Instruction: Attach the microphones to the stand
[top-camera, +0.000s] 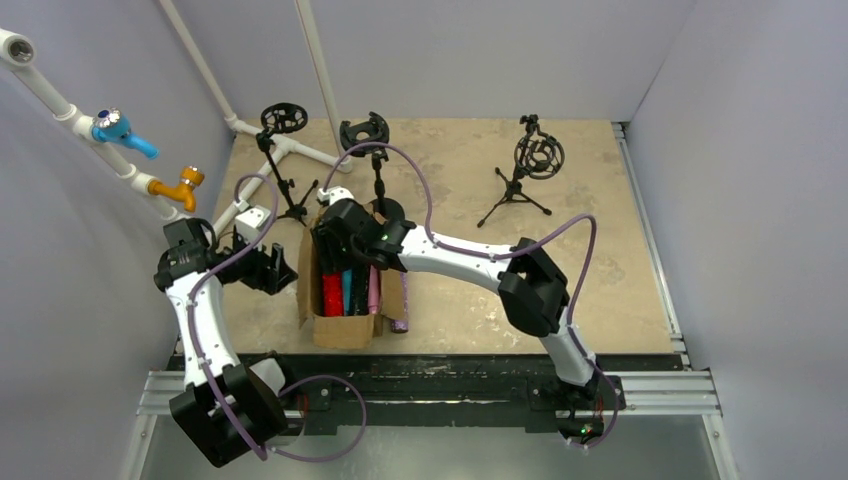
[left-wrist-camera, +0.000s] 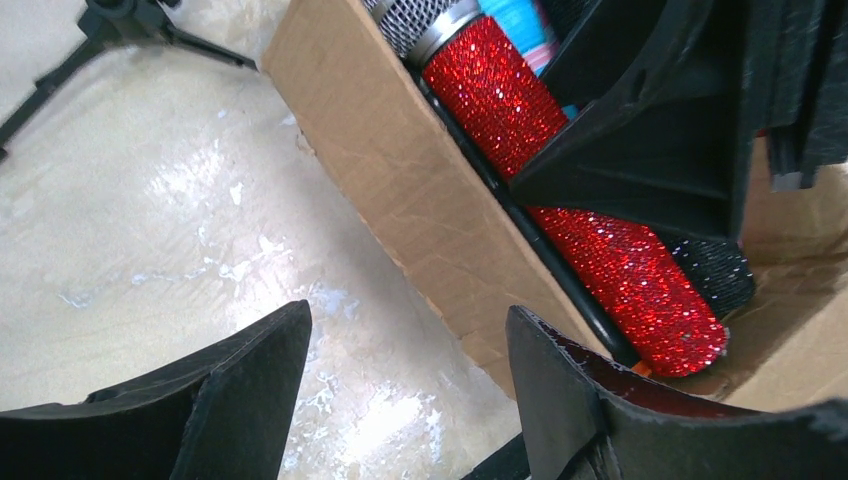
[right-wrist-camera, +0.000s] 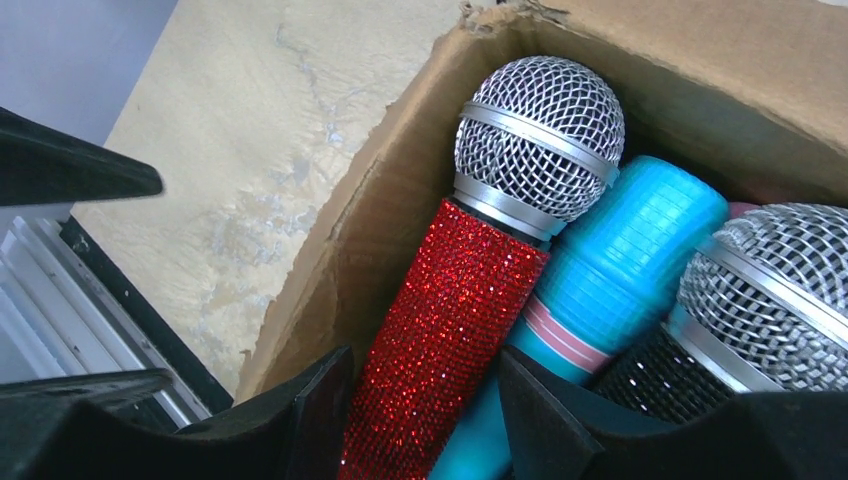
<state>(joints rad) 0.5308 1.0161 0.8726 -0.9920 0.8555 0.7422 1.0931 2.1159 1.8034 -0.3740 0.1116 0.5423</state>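
**Red glitter microphone in the box, claw astride its handle**

Red glitter covers the handle of the microphone (right-wrist-camera: 450, 320) at the centre of the right wrist view. It lies slanted in the cardboard box (right-wrist-camera: 400, 190), close along the box wall, with its silver mesh head (right-wrist-camera: 540, 135) toward the upper right. By its look it is rigid and somewhat head-heavy, and the glitter is rough enough to resist slipping. The mesh would dent, so the hold belongs on the middle of the handle, clear of the head. A blue microphone (right-wrist-camera: 625, 245) lies touching it on the right, and a black microphone (right-wrist-camera: 660, 375) lies beyond that.

The right claw (right-wrist-camera: 420, 395), at lower centre, has its fingers apart on either side of the red handle. Whether they press on it cannot be told, and the blue handle seems to run between them too. The red handle's lower end runs out of the right wrist view's bottom edge.

In the left wrist view the left claw (left-wrist-camera: 408, 335) is spread and empty over the table (left-wrist-camera: 150, 220), just beside the box. In the overhead view the right arm covers much of the box. Three stands (top-camera: 530, 160) rise in the upper half, their clips too small to read.
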